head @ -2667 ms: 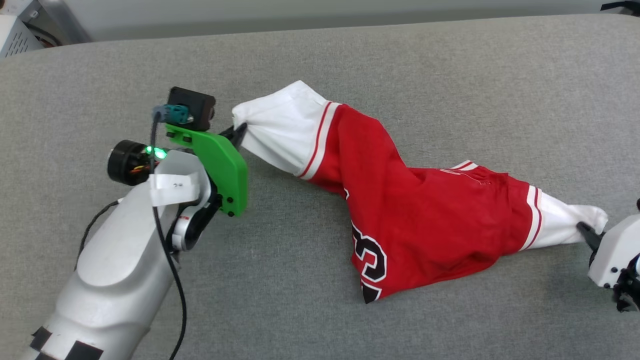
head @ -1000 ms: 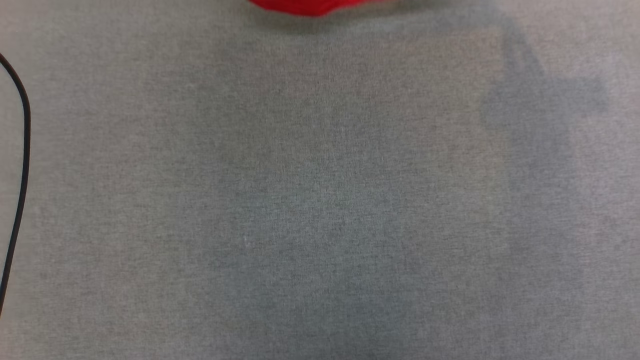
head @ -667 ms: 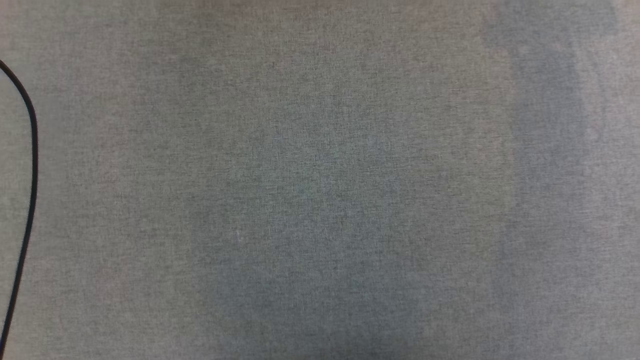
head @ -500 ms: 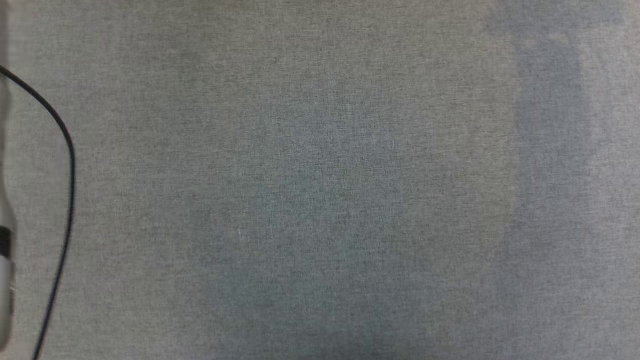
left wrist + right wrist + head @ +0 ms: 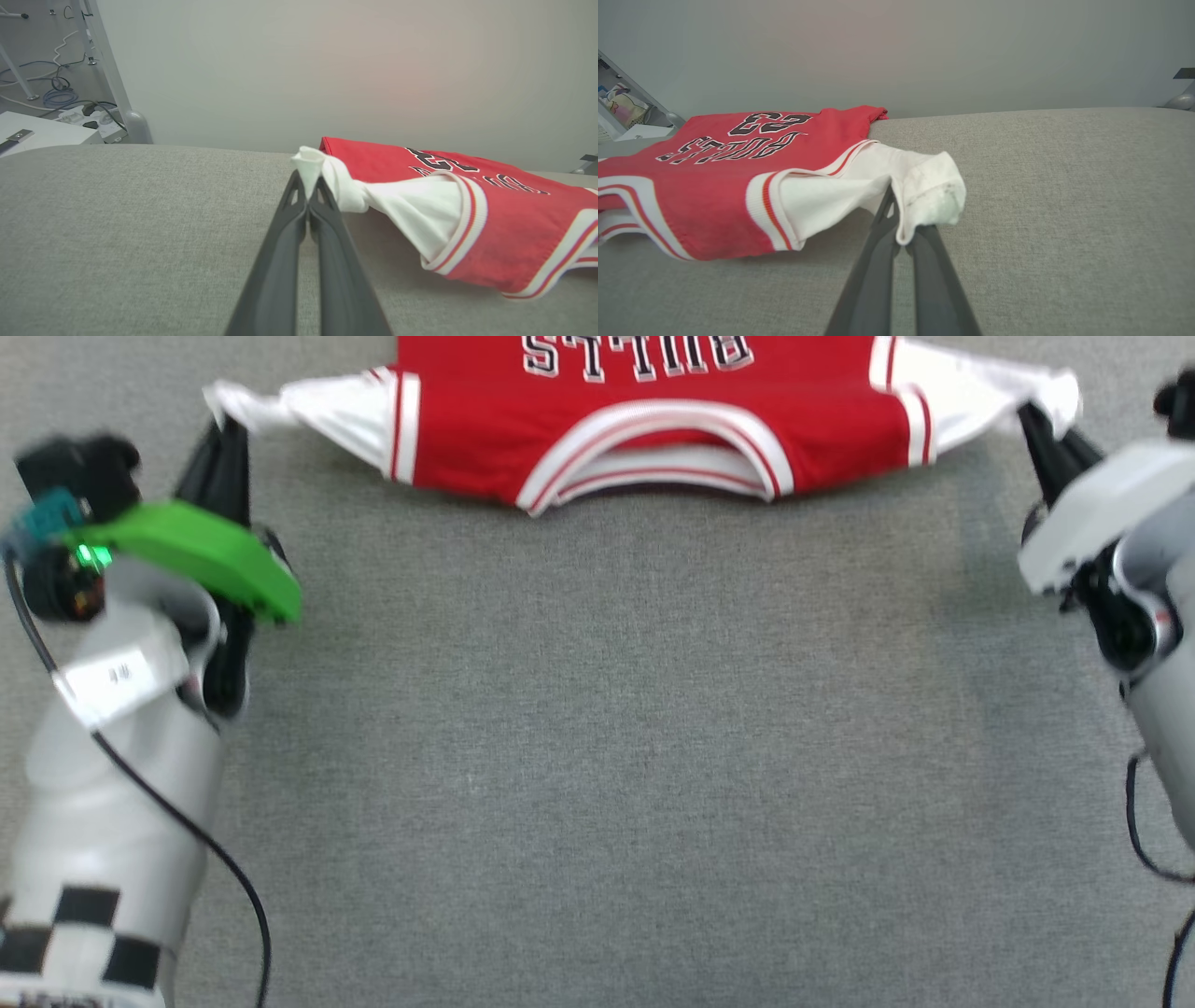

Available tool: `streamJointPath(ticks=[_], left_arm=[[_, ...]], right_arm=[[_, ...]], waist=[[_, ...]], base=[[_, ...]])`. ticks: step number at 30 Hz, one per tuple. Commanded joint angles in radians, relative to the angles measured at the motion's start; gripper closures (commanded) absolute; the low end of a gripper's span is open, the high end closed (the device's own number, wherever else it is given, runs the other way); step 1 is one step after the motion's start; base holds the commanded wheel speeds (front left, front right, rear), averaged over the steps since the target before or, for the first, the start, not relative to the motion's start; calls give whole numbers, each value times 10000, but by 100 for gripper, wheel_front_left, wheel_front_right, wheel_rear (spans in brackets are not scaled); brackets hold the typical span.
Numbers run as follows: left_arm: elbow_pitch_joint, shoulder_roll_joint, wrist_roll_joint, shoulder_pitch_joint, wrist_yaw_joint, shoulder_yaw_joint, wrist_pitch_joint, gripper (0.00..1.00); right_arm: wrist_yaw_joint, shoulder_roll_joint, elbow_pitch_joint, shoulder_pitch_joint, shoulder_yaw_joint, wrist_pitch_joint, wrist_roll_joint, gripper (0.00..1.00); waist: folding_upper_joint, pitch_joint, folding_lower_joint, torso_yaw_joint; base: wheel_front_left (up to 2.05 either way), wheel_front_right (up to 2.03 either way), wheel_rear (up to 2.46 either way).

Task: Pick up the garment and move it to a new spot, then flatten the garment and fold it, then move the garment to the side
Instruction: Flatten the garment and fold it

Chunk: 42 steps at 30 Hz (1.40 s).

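My left gripper [image 5: 224, 429] and right gripper [image 5: 1032, 420] each clamp a sleeve of the shirt [image 5: 653, 429], stretched across the frame's top.

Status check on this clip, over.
Left claw shut on one white sleeve end. Right claw shut on the other. Garment spread between them, lettering up, on grey surface. Nothing in the way.

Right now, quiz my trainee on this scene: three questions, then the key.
1. True or false: the left tool is shut on a white sleeve of the garment.
2. In the head view, the garment's collar points to the view's: A) bottom, B) top, C) left.
3. What number is printed on the garment?
Key: 1 true; 2 A; 3 23.
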Motion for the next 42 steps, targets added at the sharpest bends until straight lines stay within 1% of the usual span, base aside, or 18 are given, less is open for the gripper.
streamJointPath(ticks=[1,5,9,13,17,20,23,27,29,31,34,37,38,39,40,41,42], left_arm=[[-358,-56,88,579,14,190,-58,100],[-1684,-176,356,2409,265,693,-59,100],[-2716,-367,503,4210,706,1004,-59,100],[-3554,-483,419,5875,1062,1071,-52,100],[-4501,-459,282,7263,1459,1101,245,100],[-5311,-288,251,8266,1772,1100,632,100],[-6081,-156,189,9127,2117,1198,911,100],[-7042,-25,92,10268,2594,1359,1235,100],[-7398,30,85,10730,2777,1394,1359,100],[-7655,22,73,11123,2914,1372,1452,100],[-7881,-62,42,11589,3091,1348,1478,100],[-8036,-163,40,11869,3143,1229,1465,100],[-8056,-176,73,11885,3135,1158,1475,100],[-8079,-188,134,11863,3118,1058,1484,100],[-8107,-203,190,11807,3105,990,1463,100],[-8137,-228,263,11709,3088,902,1438,100],[-8149,-251,314,11619,3067,822,1434,100]], right_arm=[[-9,-165,-215,445,7,-132,181,100],[-9,-470,-871,1901,-117,-440,316,100],[-9,-621,-1530,3399,-429,-549,143,100],[-9,-536,-2195,4934,-1065,-421,-215,100],[-9,-253,-3125,6588,-2030,28,-656,100],[-9,65,-4114,7914,-2934,580,-1206,100],[-9,576,-5281,9257,-3868,1253,-1721,100],[-9,1655,-7158,11124,-5085,2341,-2524,100],[-9,2174,-7976,11838,-5384,2890,-2839,100],[-9,2537,-8621,12413,-5543,3347,-3165,100],[-9,2831,-9142,13039,-5542,3825,-3536,100],[-9,3047,-9375,13267,-5547,4002,-3671,100],[-9,3081,-9370,13261,-5531,4043,-3680,97],[-9,3098,-9396,13192,-5511,3990,-3736,65],[-9,3107,-9420,13112,-5518,3912,-3775,23],[-9,3118,-9428,13003,-5510,3859,-3798,0],[-9,3126,-9480,12893,-5509,3772,-3787,0]], waist=[[0,-679,0,158],[0,-1347,0,226],[0,-2058,0,251],[0,-2710,0,280],[0,-3177,0,350],[0,-3379,0,366],[0,-3514,0,410],[0,-3681,0,487],[0,-3710,0,499],[0,-3761,0,488],[0,-3795,0,459],[0,-3798,0,430],[0,-3799,0,432],[0,-3797,0,444],[0,-3791,0,460],[0,-3795,0,502],[0,-3803,0,559]], base=[[0,0,0],[0,0,0],[0,0,0],[0,0,0],[0,0,0],[0,0,0],[0,0,0],[0,0,0],[0,0,0],[0,0,0],[0,0,0],[0,0,0],[0,0,0],[0,0,0],[0,0,0],[0,0,0],[0,0,0]])
